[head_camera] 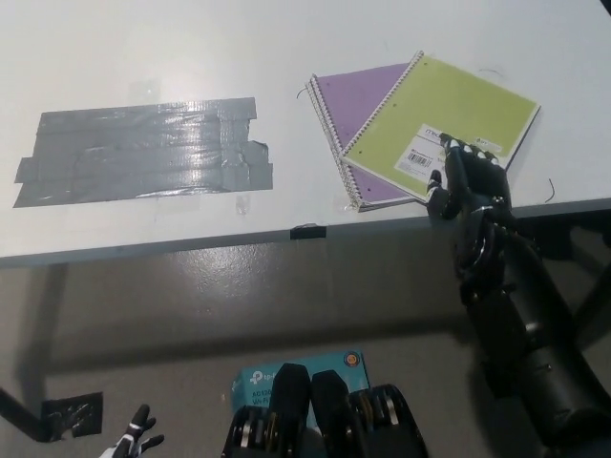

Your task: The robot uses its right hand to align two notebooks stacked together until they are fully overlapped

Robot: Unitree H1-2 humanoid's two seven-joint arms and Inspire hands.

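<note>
Black right hand [468,176], fingers apart, touches green notebook [441,124].

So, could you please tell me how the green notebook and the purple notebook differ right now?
The green notebook lies on top and shows fully; the purple notebook lies beneath, mostly covered. The green one is turned at an angle to the purple one, so their edges do not line up. The right hand rests at the green one's near edge, not on the purple one. Both are spiral-bound.

table [115,38]: smooth matt white top you see
tape patch [143,153]: glossy, wrinkled grey, left of notebooks
green notebook [449,110]: matt card cover, wire spiral
purple notebook [358,95]: matt cover
</note>
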